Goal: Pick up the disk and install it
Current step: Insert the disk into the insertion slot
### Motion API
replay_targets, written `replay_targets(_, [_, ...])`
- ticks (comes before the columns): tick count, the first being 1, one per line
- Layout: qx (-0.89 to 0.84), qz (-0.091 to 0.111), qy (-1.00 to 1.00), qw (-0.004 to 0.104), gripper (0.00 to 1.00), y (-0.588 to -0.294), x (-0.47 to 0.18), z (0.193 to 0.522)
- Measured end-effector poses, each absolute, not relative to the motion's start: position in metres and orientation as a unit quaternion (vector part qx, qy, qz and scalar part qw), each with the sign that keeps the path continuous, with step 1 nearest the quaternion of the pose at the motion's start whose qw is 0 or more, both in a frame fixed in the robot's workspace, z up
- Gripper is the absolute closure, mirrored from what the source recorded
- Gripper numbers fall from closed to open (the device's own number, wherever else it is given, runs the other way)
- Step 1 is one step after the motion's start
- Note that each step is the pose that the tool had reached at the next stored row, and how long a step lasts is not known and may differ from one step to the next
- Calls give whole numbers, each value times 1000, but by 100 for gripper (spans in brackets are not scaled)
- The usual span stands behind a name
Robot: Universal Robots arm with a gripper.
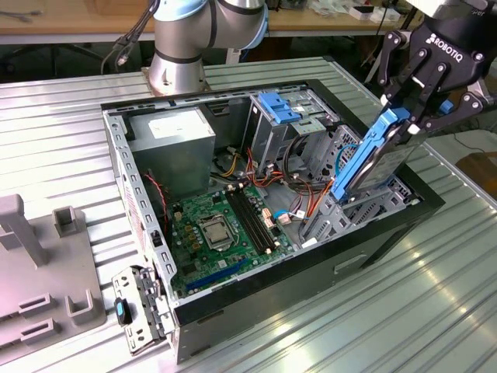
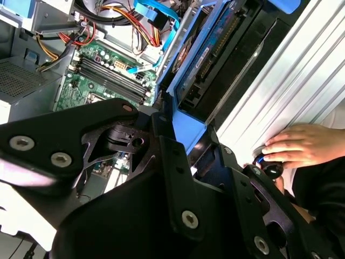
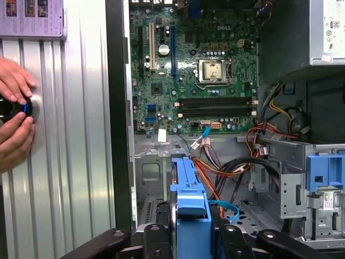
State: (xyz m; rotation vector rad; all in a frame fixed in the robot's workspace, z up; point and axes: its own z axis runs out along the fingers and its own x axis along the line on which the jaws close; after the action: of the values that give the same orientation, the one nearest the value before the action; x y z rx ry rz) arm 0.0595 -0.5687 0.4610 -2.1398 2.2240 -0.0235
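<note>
My claw [image 1: 413, 116] is closed on the upper end of the disk [image 1: 371, 162], one finger on each side of its blue carrier. The disk stands steeply tilted over the end of the open computer case [image 1: 373, 256] farthest from the power supply [image 1: 171, 144]. Its lower end dips into the grey metal drive cage [image 1: 365, 203] there. That lower edge is lost among the cage's sheet metal and the orange and red cables [image 1: 299, 190], so I cannot tell whether it touches a rail or sits in a slot. In the first wrist view my own black knuckles cover the gripped end, and only a strip of blue frame and grey metal shows past them.

Deeper in the case, a fixed blue bracket [image 1: 278, 106] tops another cage, beside the green motherboard [image 1: 221, 225]. Outside the case, on the ribbed metal table [image 1: 388, 326], a person's hand [image 2: 302, 144] rests at a small round black object [image 2: 272, 170]; the hand is partly cut off at the frame edge.
</note>
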Motion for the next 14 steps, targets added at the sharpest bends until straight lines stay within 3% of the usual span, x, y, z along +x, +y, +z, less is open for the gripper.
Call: replay_targets(14, [-693,-8,720,28,63,-572,59,453])
